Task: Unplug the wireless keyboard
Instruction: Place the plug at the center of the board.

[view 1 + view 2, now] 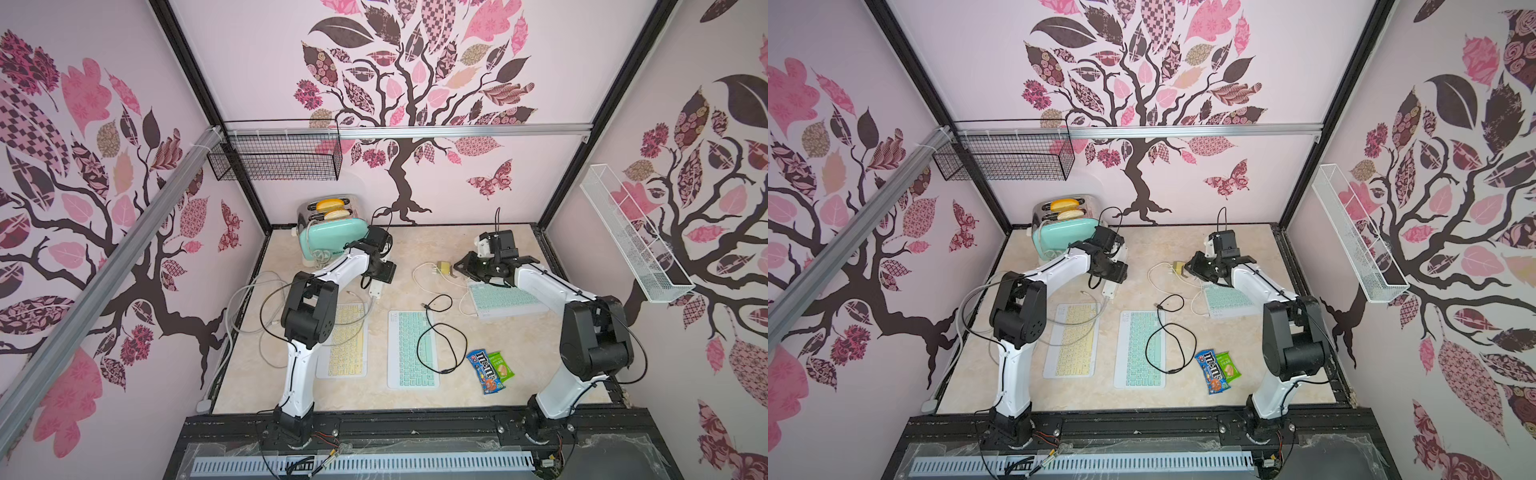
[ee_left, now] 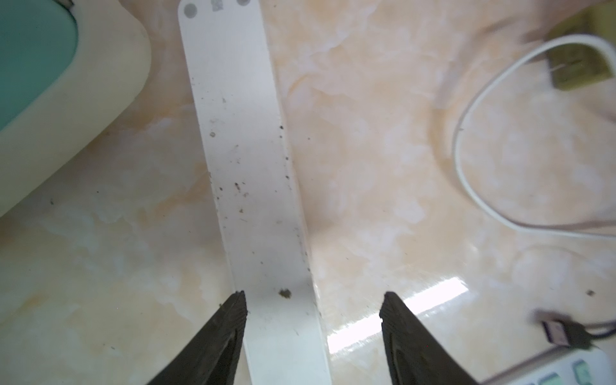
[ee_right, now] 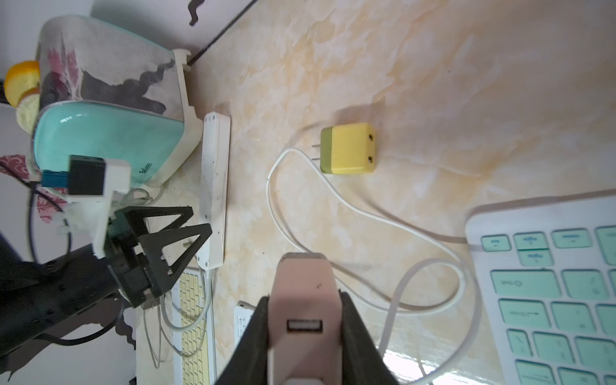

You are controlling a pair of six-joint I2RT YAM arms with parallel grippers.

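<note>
Two arms alike, left arm [image 1: 330,270] and right arm [image 1: 548,286]: smooth white shells on the long links, big rounded black joint housings [image 1: 309,311] between. Thin black cables [image 1: 497,218] along the links and in loops. Black triangular fingers [image 2: 216,340], ribbed inside, with small screws. White bracket [image 3: 116,180] with black camera box [image 3: 86,176] at the wrist. Black round bases [image 1: 291,428].

You get bright, even light in both top views, and the arms throw only faint, soft shadows on the table [image 1: 532,345]. Toward the corners the picture stretches outward, as a wide lens does. In the left wrist view a white glare streak lies beside the left hand [image 2: 313,295], and the white cable [image 2: 463,140] loops at the upper right. In the right wrist view the pink adapter [image 3: 301,293] is soft, close to the lens, while the yellow charger [image 3: 346,148] is sharp.
</note>
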